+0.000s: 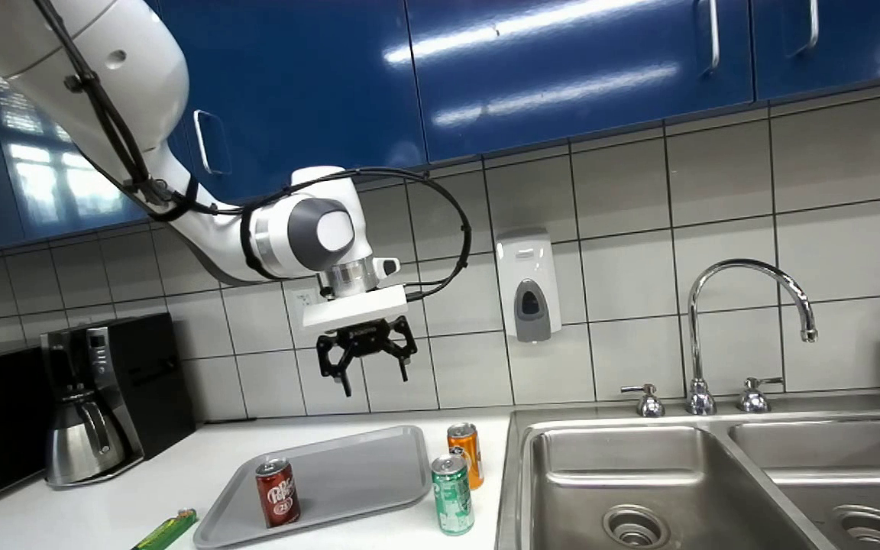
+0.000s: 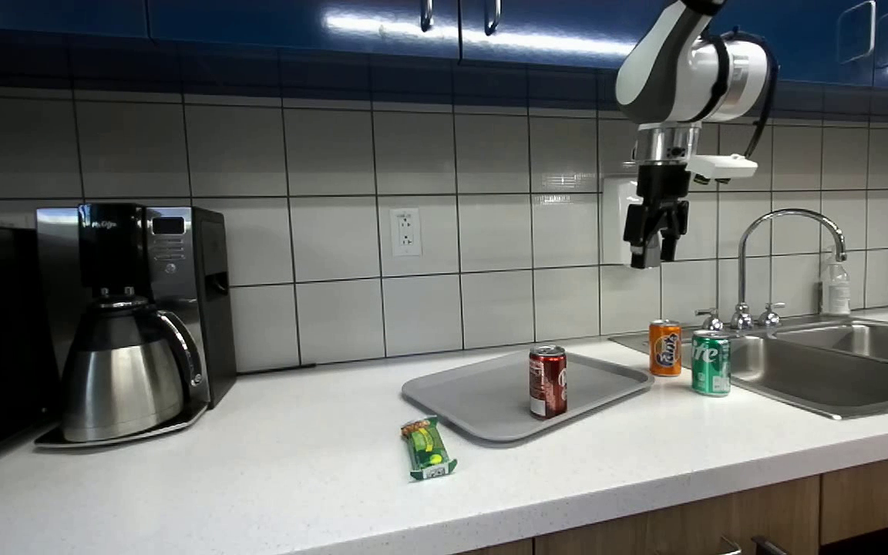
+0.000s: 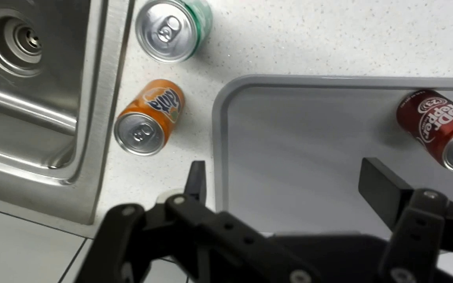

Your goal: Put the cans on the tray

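Note:
A dark red can [image 2: 548, 383] stands upright on the grey tray [image 2: 475, 393], near the tray's front rim. Off the tray, on the strip of counter beside the sink, the orange can [image 2: 664, 351] and the green can [image 2: 711, 366] stand upright close together. In an exterior view the green can [image 1: 452, 496] partly covers the orange can [image 1: 466, 441]. My gripper [image 1: 376, 382] hangs well above the counter, pointing down, apart from every can. Seen from the wrist, its fingers [image 3: 383, 188] are spread wide over the tray [image 3: 289, 149], with nothing between them.
A steel sink [image 1: 623, 489] with a curved faucet [image 1: 749, 263] borders the cans. A green wrapped snack [image 2: 427, 449] lies in front of the tray. The coffee maker [image 2: 132, 324] stands at the far end. Blue cabinets [image 1: 562, 69] and a white dispenser [image 1: 529, 283] are behind the arm.

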Controlling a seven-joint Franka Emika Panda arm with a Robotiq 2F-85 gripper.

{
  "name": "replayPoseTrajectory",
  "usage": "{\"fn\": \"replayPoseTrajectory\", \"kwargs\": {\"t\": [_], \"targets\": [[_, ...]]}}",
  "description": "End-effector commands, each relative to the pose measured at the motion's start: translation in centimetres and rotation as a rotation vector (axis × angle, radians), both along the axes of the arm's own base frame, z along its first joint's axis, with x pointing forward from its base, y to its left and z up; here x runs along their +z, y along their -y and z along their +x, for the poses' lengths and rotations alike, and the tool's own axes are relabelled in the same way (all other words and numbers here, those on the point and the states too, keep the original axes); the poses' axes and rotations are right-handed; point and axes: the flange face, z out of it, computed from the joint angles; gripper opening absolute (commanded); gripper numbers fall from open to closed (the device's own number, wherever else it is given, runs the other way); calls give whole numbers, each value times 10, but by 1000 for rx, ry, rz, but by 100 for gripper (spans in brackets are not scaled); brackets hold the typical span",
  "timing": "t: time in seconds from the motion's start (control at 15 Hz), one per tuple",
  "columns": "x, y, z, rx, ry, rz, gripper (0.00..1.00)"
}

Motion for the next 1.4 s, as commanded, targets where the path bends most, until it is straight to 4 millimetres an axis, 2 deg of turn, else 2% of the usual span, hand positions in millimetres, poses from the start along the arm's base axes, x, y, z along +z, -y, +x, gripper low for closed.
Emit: {"fn": "replayPoseTrajectory", "kwargs": {"t": [0.0, 0.53, 1.0, 1.33], "targets": [[9, 26, -23, -31, 8, -29, 100], [-7, 71, -40, -110, 0, -19, 100], [-20, 97, -44, -116, -24, -13, 100], [-33, 109, -42, -103, -24, -14, 100]]}}
